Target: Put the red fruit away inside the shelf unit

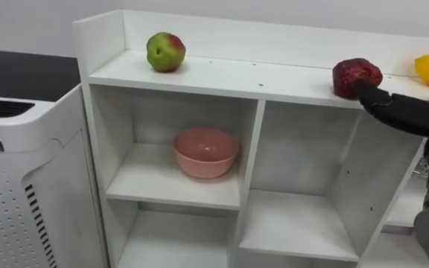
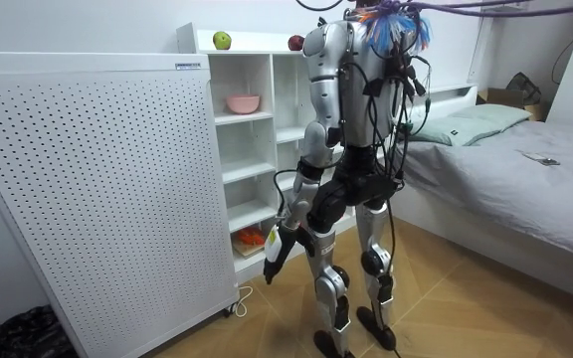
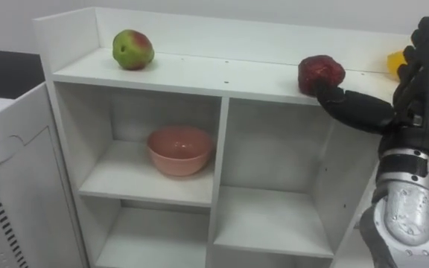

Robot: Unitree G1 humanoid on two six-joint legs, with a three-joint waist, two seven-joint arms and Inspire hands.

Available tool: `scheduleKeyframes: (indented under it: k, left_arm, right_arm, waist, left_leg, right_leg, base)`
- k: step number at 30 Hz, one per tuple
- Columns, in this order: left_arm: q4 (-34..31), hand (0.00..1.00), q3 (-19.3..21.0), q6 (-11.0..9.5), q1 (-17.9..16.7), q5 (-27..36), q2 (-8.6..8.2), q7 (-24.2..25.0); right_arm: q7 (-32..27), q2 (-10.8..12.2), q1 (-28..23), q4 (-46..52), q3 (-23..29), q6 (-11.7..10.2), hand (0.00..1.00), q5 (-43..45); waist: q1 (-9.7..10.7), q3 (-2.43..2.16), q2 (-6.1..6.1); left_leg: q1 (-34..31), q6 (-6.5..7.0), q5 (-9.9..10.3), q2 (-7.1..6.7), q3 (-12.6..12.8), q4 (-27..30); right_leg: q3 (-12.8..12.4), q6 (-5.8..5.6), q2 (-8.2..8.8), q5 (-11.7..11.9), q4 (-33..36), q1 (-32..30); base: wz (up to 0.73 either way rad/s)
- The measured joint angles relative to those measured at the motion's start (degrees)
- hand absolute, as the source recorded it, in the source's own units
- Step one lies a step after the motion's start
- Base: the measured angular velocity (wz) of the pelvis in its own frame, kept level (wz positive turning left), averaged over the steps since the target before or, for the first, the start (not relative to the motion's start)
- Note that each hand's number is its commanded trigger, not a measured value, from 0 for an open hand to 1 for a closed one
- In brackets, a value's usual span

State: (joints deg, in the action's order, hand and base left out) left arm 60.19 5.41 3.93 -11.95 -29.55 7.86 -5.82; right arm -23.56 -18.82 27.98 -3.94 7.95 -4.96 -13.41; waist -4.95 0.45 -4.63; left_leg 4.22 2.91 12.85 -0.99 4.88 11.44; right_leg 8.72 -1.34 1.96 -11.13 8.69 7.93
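Fruit (image 3: 321, 74), dark red, rests toward the right of the top shelf (image 3: 222, 74), the right hand (image 3: 412, 104) touching its near side with the thumb, fingers straight, grasping nothing; it is likely firm, light and prone to roll, so pinch across its middle; the left hand (image 2: 275, 251) hangs low, state untellable.

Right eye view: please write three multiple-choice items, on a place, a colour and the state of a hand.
1. The pink bowl stands: A on the floor; B in the upper left compartment; C on top.
2. The fruit at the right hand is: A blue; B white; C dark red.
3. The right hand is: A open, thumb at the fruit; B a fist; C hanging down.
1 B: walls enclose it. 2 C: its skin shows it. 3 A: fingers stand straight.
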Motion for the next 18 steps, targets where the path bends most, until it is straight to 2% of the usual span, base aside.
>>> scheduleKeyframes:
  k: [5,10,12,14,18]
  left_arm:
    - [0.1,0.00,0.1,0.2,0.3,0.0,0.01,0.4]
    - [-0.2,0.00,1.3,0.9,0.9,0.0,0.03,1.6]
    - [-0.5,0.00,1.8,1.0,1.1,0.0,0.21,1.9]
    - [-0.5,0.00,1.8,1.1,1.1,0.0,0.79,2.4]
    - [-0.5,0.00,1.8,1.2,1.1,0.0,1.07,2.6]
  right_arm:
    - [1.8,-0.2,1.1,-2.4,0.0,0.1,0.00,-0.2]
    - [5.3,-1.4,3.7,-5.2,-0.1,2.1,0.00,0.0]
    - [6.3,-1.9,4.6,-5.8,-0.1,2.5,0.00,0.0]
    - [7.3,-3.8,6.6,-8.9,-1.4,2.9,0.00,0.0]
    - [8.4,-6.4,7.7,-10.5,-3.3,3.8,0.00,0.1]
  waist:
    - [-0.2,-0.03,-0.05]
    - [-0.4,-0.19,-0.34]
    - [-0.4,-0.41,-0.90]
    - [-0.4,-0.69,-1.87]
    - [-0.8,-0.66,-2.92]
  left_leg:
    - [0.3,-0.01,0.0,0.03,-0.2,0.0]
    - [0.1,-0.07,0.0,0.06,-0.1,-0.1]
    - [-0.1,-0.14,-0.1,0.13,-0.1,-0.1]
    - [-0.1,-0.19,-0.1,0.21,-0.2,-0.1]
    - [0.4,-0.19,-0.1,0.21,-0.2,-0.1]
  right_leg:
    - [-0.7,0.00,-0.05,0.0,0.0,0.2]
    - [-0.5,0.00,-0.06,0.0,0.0,-0.2]
    - [0.0,0.00,-0.07,0.0,0.0,-0.6]
    - [0.7,0.03,-0.12,0.0,0.0,-0.3]
    - [0.8,0.03,-0.10,0.0,0.0,0.2]
  base:
    - [-0.01]
    - [-0.03]
    - [-0.04]
    - [0.00]
    - [0.00]
